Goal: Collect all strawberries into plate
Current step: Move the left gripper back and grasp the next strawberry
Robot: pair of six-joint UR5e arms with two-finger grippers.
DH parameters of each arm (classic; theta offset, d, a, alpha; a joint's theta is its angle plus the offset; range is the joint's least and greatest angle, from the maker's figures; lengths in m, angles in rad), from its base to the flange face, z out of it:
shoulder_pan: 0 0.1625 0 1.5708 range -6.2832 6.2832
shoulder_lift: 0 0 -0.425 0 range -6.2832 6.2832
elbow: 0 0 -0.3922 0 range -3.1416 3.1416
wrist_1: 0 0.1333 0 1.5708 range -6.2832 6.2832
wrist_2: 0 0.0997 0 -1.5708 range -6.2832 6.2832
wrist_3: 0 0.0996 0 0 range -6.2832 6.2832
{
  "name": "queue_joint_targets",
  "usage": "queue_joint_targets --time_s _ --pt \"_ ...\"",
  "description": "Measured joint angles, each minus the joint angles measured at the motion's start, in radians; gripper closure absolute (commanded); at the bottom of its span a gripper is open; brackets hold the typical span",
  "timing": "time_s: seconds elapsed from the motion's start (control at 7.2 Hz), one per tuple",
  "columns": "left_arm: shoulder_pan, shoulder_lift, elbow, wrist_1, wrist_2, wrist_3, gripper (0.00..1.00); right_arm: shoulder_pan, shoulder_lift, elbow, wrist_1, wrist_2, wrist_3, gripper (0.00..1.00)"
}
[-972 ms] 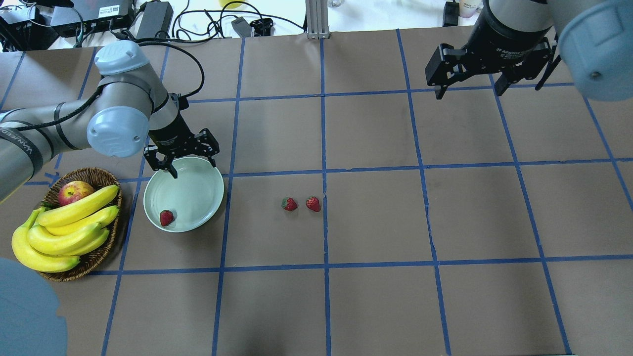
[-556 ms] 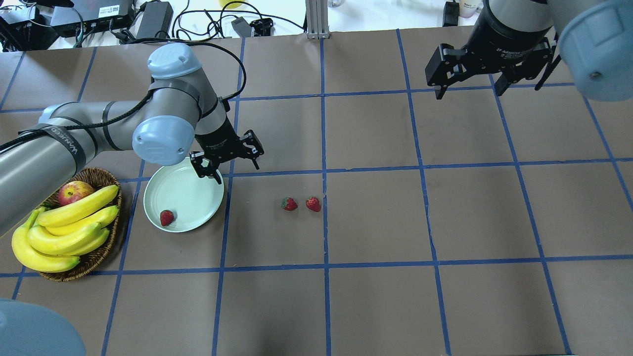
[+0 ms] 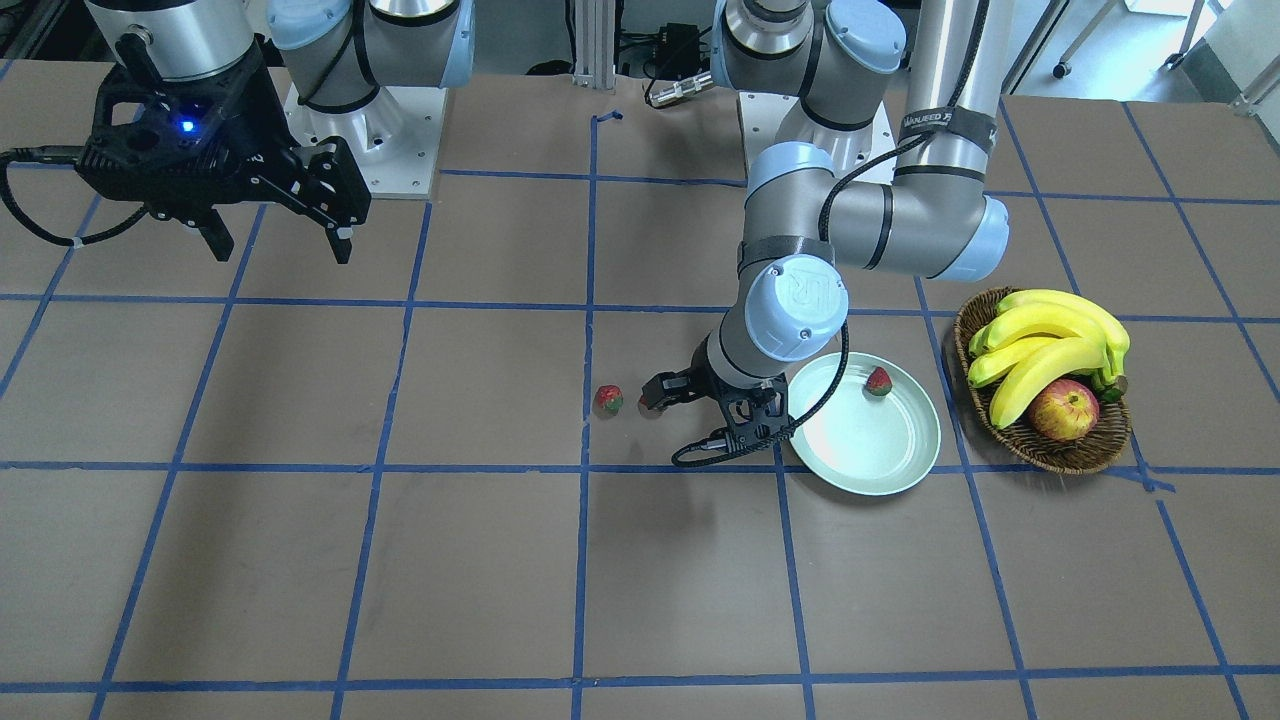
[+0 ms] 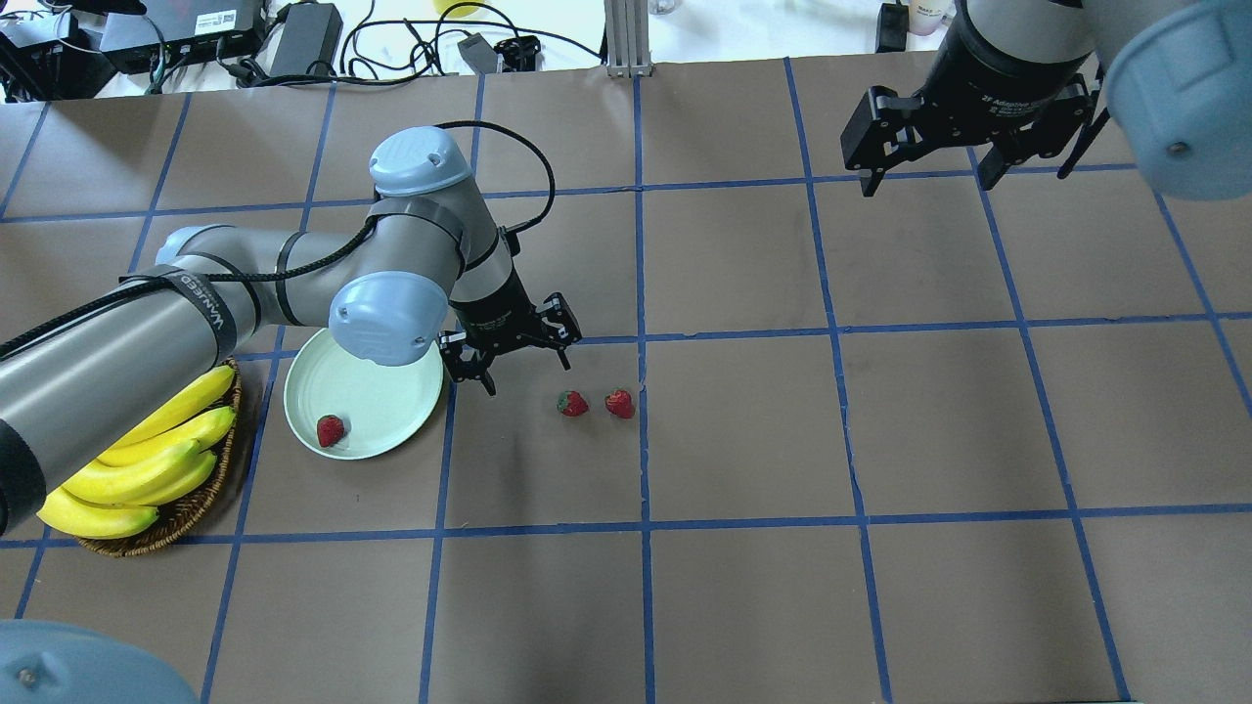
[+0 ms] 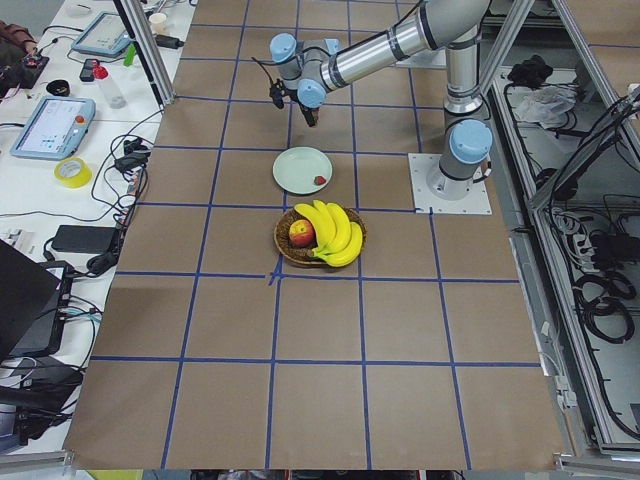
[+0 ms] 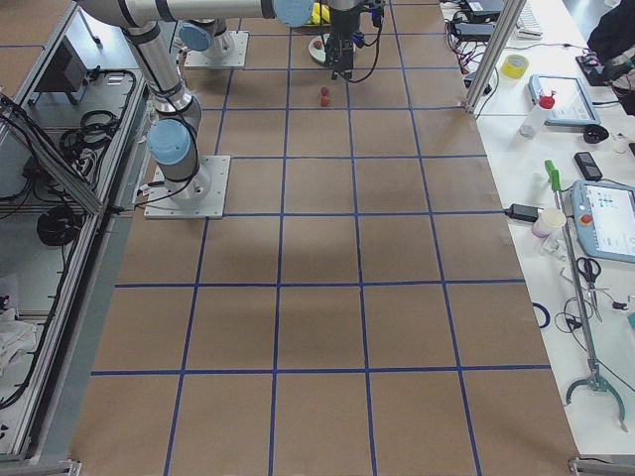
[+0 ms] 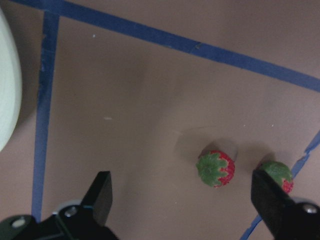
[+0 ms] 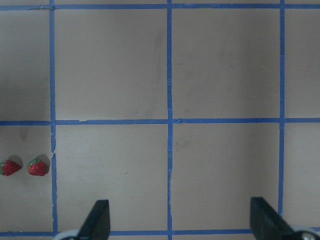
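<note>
Left pincer (image 4: 523,370): gaping empty, moving off the plate (image 4: 372,401) and closing on the nearer strawberry (image 4: 572,403), lying just beside another strawberry (image 4: 619,403) on the table (image 4: 743,440). Right pincer (image 4: 927,186): gaping too, hanging well apart. Third strawberry (image 4: 331,430): sitting in the plate. Likely beginning the second pickup.

You've got a brown table (image 4: 743,440) gridded with blue tape lines, a pale mint-green plate (image 4: 381,391), and three red strawberries (image 4: 331,430) (image 4: 572,403) (image 4: 619,403) with green caps. Bananas (image 4: 147,469) are plain yellow, the apple (image 3: 1065,410) is red with yellow patches, and the basket (image 4: 186,518) is brown woven wicker. Left pincer (image 4: 527,376) and right pincer (image 4: 927,186) are both black, on grey arms (image 4: 117,342) with pale blue joint caps (image 4: 383,318).
</note>
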State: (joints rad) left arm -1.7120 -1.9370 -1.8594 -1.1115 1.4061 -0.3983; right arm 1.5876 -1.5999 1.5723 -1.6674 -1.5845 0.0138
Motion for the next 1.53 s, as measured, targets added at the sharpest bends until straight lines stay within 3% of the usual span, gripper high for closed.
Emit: queue_joint_targets --time_s 0.56,1.11,1.25,1.53 --pt "-0.03 -0.028 -0.048 0.087 -0.005 0.023 0.02 0.0 0.0 0.0 0.0 0.001 0.0 0.0" --pt "-0.035 -0.034 -0.061 0.092 -0.005 0.021 0.88 0.0 0.0 0.001 0.0 0.001 0.001 0.0" --pt "-0.035 -0.034 -0.06 0.094 -0.006 0.021 1.0 -0.001 0.0 0.001 0.0 0.001 0.002 0.0" --pt "-0.034 -0.029 -0.051 0.093 -0.005 0.024 1.0 -0.001 0.0 0.002 0.0 0.001 0.003 0.0"
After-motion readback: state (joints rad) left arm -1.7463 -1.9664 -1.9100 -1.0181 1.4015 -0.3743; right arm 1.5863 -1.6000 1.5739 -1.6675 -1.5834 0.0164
